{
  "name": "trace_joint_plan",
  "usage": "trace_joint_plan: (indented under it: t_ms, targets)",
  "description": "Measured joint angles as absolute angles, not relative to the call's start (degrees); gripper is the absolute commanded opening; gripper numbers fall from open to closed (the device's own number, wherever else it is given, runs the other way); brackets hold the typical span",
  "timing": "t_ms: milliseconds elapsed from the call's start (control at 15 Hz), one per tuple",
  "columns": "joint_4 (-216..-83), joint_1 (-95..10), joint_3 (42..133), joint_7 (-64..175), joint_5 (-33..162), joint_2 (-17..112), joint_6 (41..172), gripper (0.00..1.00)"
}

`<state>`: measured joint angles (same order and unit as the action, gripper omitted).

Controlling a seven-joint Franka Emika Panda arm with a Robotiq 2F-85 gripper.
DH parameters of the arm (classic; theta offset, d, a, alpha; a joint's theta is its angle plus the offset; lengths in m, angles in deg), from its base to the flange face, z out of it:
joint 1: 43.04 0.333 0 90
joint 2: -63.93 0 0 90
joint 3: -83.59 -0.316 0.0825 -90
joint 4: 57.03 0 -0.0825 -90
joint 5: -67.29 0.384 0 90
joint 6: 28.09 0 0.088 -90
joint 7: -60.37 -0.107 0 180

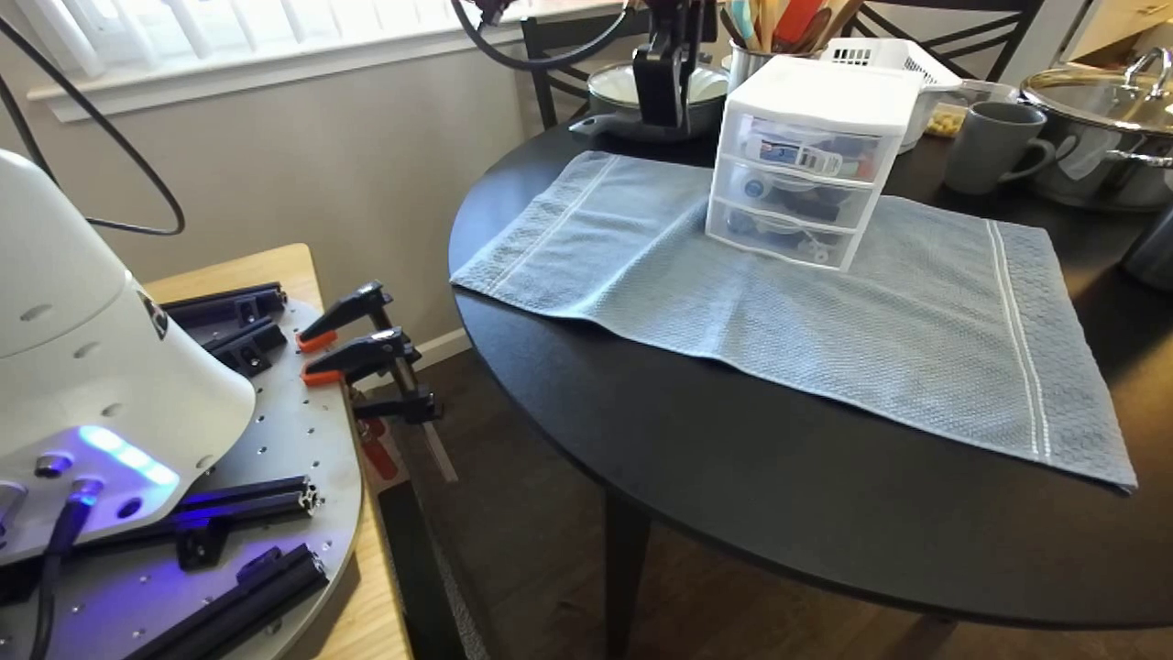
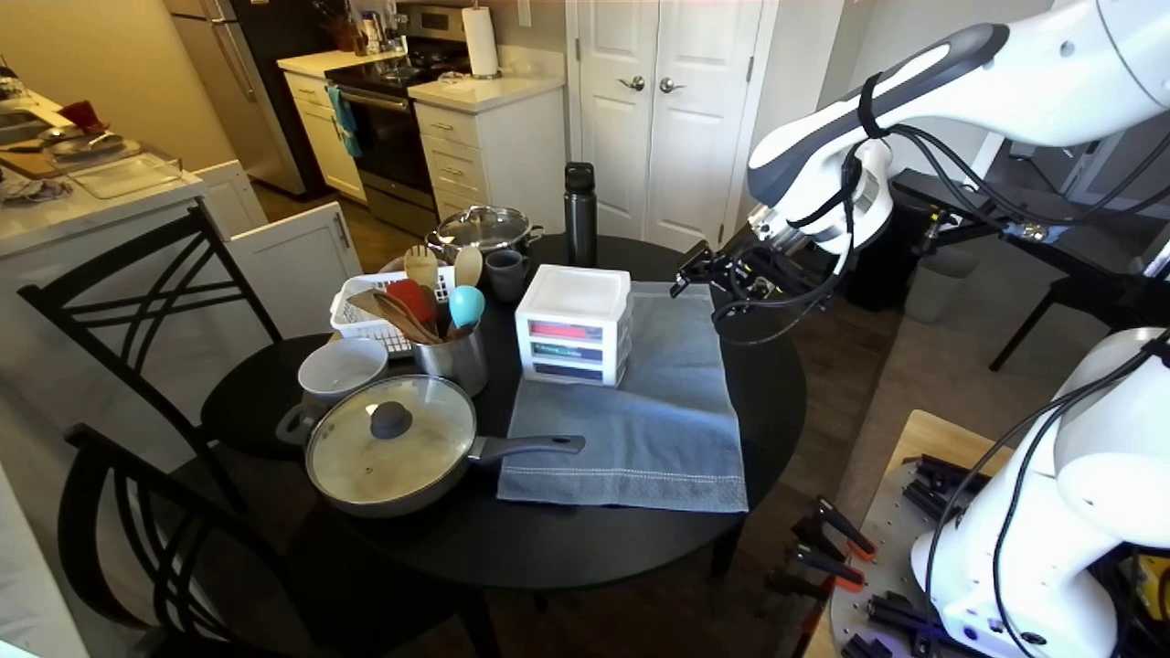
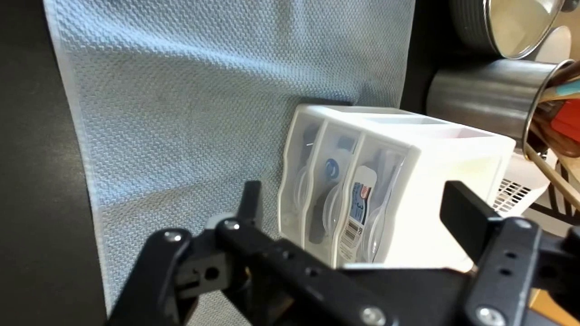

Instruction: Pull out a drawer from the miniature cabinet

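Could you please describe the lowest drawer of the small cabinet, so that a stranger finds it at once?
On the dark round table lies a blue-grey towel, and on it stands a small white cabinet. Its lowest drawer is the clear-fronted one nearest the towel. The top drawer shows a barcode, the middle drawer a round blue mark, this one neither.

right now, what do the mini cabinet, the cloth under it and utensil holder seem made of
Mini cabinet: probably smooth plastic, white and partly translucent. Cloth: matte fabric, fibre unclear, with visible weave. Utensil holder: likely brushed steel, given its metallic sheen.
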<state>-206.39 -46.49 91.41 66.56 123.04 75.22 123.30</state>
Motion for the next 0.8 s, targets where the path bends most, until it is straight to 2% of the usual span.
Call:
trace_joint_plan:
  t_ms: [467, 800]
  targets:
    - [-206.3, -46.4, 91.3, 66.6, 123.5, 75.2, 123.7, 1.0]
    - [-205.8, -46.0, 92.8, 71.0, 138.8, 73.5, 128.0, 1.0]
